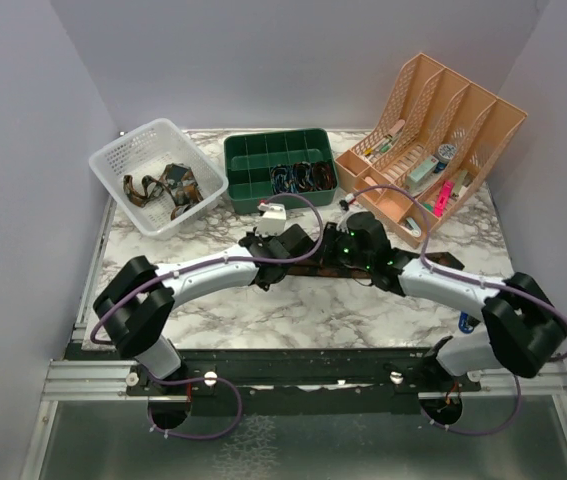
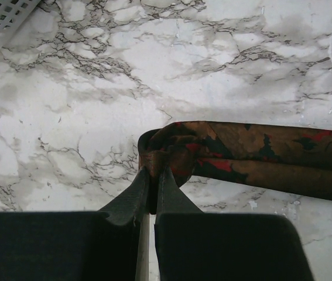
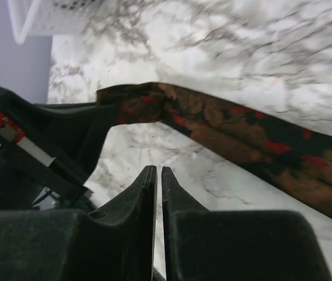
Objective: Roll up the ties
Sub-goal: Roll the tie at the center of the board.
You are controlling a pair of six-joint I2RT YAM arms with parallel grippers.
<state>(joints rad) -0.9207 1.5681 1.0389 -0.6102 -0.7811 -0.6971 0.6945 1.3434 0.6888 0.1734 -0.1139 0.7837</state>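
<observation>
A dark brown tie with red-orange pattern point(image 1: 315, 271) lies on the marble table between my two grippers. In the left wrist view the tie point(image 2: 259, 155) runs off to the right, and its folded end is pinched between the jaws of my left gripper point(image 2: 153, 171). My left gripper point(image 1: 266, 262) is shut on that end. My right gripper point(image 3: 158, 171) is shut and empty, hovering well above the table beside the tie point(image 3: 242, 132). It sits close to the left gripper point(image 1: 351, 252). The left gripper's fingers point(image 3: 66, 126) show in the right wrist view, holding the tie's end.
A white mesh basket point(image 1: 113, 160) with more ties point(image 1: 163, 186) stands at the back left. A green divided tray point(image 1: 248, 160) behind the grippers holds rolled ties point(image 1: 298, 178). A peach file organizer point(image 1: 463, 110) with small items stands at the back right.
</observation>
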